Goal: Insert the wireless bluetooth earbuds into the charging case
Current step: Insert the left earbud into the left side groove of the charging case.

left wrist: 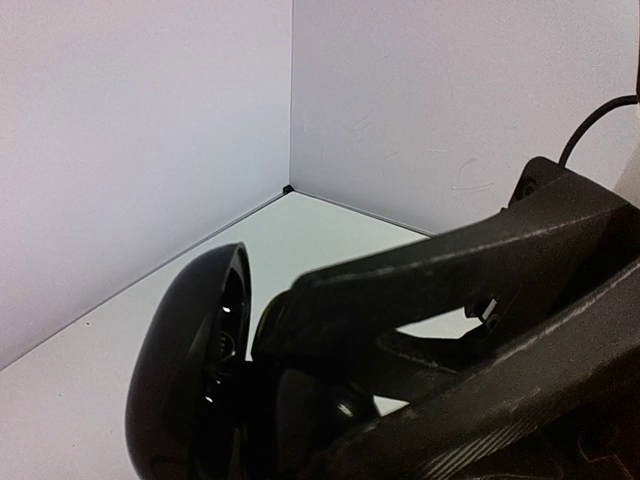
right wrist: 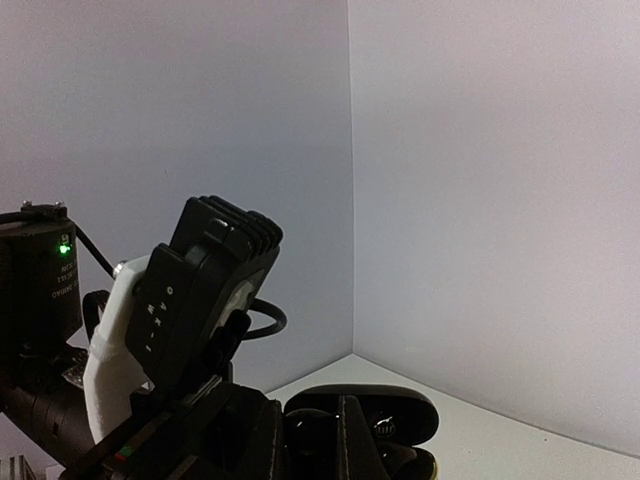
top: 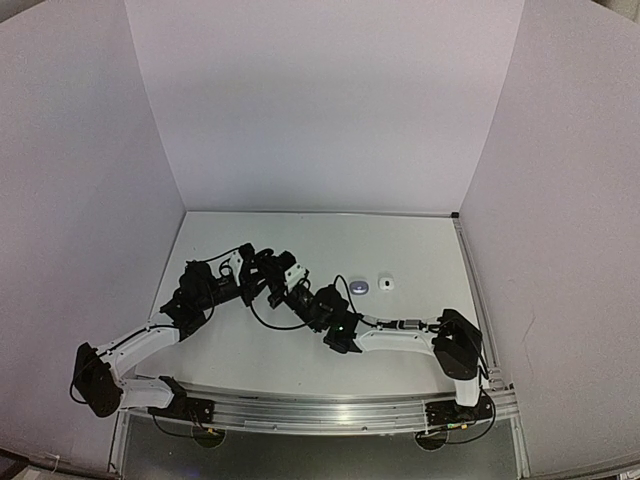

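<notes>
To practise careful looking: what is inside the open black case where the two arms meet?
The black case stands open; its lid's inner side is dark with small glints. The left pincer covers the lower half, so whether earbuds sit inside cannot be seen.

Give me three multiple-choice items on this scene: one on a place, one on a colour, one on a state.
1. The greyish item and the white item lie:
A) side by side on the table, just beyond the right arm
B) in the far left corner
C) on the metal rail by the bases

2. The charging case seen in both wrist views is:
A) white
B) red
C) black

3. That case's lid is:
A) shut
B) open
C) off and lying on the table

Answers:
1 A: the top view shows both on bare table next to each other, past the right arm.
2 C: it is dark black in both wrist views.
3 B: the lid stands apart from the base, so the inside shows.
</notes>
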`<state>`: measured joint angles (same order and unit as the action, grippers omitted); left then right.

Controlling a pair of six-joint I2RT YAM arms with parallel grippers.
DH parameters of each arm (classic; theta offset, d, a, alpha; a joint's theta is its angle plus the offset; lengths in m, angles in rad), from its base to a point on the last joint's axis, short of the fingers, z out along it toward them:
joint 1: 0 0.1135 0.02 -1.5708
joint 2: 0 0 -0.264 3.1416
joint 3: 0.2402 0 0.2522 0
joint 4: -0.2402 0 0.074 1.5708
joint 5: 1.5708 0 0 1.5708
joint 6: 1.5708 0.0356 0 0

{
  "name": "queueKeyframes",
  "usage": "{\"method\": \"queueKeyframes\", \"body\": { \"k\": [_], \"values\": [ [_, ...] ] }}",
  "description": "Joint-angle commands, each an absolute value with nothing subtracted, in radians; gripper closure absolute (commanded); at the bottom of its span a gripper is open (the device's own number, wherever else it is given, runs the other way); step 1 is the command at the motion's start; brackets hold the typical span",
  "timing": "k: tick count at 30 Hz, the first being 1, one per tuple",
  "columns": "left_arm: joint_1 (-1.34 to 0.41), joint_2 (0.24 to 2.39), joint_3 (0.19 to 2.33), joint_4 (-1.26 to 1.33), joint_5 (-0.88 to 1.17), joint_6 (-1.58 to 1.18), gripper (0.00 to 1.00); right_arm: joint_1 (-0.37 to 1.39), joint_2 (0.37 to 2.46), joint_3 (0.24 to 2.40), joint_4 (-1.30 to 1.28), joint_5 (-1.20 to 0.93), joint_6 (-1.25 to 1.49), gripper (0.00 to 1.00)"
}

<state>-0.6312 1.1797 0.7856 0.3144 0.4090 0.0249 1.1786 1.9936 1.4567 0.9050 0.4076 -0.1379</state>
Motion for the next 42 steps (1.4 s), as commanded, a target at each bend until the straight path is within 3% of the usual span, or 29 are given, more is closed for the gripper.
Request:
{"method": "queueKeyframes", "body": {
  "k": [1,33,42],
  "values": [
    [-0.622,1.155,0.873,0.398,0.408,0.044,1.00,1.183,1.971,1.454,0.803,0.423,-0.141,1.00],
    [-0.623,1.147,0.890,0.300,0.428,0.035,1.00,1.183,1.933,1.488,0.744,0.372,-0.163,0.77],
    [-0.623,1.145,0.891,0.280,0.430,0.037,1.00,1.183,1.915,1.500,0.707,0.346,-0.172,0.64]
  ]
}}
